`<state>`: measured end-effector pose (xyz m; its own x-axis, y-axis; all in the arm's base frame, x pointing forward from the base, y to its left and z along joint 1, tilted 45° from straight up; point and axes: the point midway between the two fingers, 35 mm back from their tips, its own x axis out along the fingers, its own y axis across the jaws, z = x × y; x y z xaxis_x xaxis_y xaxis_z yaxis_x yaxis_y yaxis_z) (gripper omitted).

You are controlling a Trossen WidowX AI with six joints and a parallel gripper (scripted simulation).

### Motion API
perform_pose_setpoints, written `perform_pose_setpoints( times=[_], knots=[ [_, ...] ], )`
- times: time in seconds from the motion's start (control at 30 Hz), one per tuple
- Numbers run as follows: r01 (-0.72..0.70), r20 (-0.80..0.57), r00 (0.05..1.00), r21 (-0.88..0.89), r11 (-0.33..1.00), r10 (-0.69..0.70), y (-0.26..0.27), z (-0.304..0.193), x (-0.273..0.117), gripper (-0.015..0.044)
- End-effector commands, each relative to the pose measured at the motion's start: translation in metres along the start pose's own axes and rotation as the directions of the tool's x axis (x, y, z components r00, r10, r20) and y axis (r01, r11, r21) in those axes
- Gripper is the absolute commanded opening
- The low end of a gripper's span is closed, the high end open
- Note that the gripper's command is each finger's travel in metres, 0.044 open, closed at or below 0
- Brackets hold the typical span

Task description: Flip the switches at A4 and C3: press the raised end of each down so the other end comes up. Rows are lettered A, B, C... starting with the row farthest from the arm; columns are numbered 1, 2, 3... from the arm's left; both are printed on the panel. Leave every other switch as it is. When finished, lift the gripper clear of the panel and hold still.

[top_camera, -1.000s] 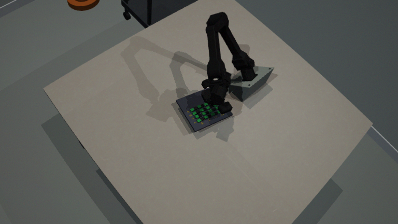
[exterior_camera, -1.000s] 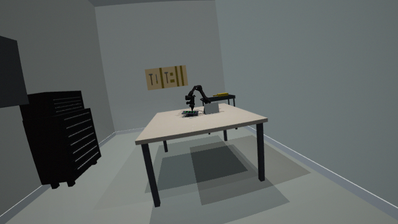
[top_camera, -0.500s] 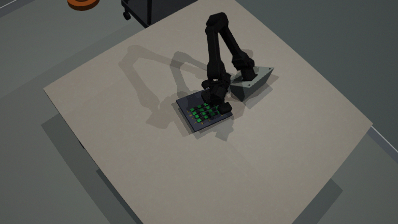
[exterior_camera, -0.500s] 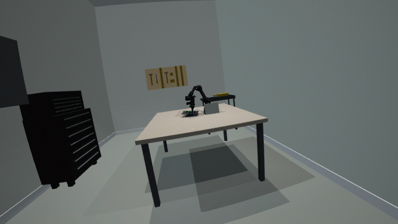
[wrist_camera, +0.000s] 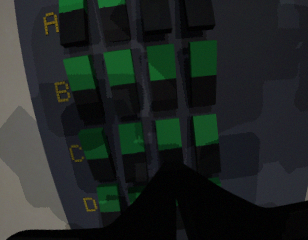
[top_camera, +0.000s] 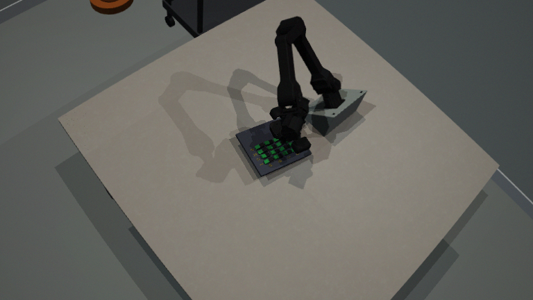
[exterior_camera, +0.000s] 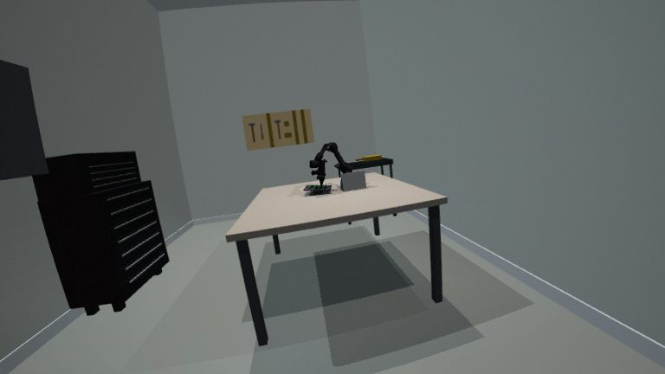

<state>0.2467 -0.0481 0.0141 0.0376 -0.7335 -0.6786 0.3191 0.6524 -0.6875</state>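
The dark switch panel (top_camera: 256,133) (wrist_camera: 264,50) lies on the table in front of the arm's base. My gripper (exterior_camera: 321,184) (wrist_camera: 172,168) is shut and empty, pointing down at the panel. In the wrist view its tips overlap the near, black end of switch C3 (wrist_camera: 169,133); whether they touch it I cannot tell. The green far half of C3 shows. Switch A4 (wrist_camera: 199,14) is at the top edge of the wrist view, partly cut off, with only its black part showing. Which end of either switch is raised is not clear.
Switches B3 (wrist_camera: 162,62), B4 (wrist_camera: 203,59), C2 (wrist_camera: 131,138) and C4 (wrist_camera: 205,130) stand close around C3. Most of row D is hidden behind the fingers. The arm's grey wedge base (top_camera: 323,121) (exterior_camera: 352,180) stands beside the panel.
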Motion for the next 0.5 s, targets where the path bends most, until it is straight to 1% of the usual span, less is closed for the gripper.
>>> perform_pose_setpoints(
  times=[0.0, 0.47],
  knots=[
    [0.003, 0.001, 1.0, -0.004, 1.0, -0.003, -0.0003, -0.0001, 0.0006, 0.0],
    [0.003, 0.001, 1.0, -0.004, 1.0, -0.003, -0.0003, -0.0002, 0.0025, 0.0]
  ],
)
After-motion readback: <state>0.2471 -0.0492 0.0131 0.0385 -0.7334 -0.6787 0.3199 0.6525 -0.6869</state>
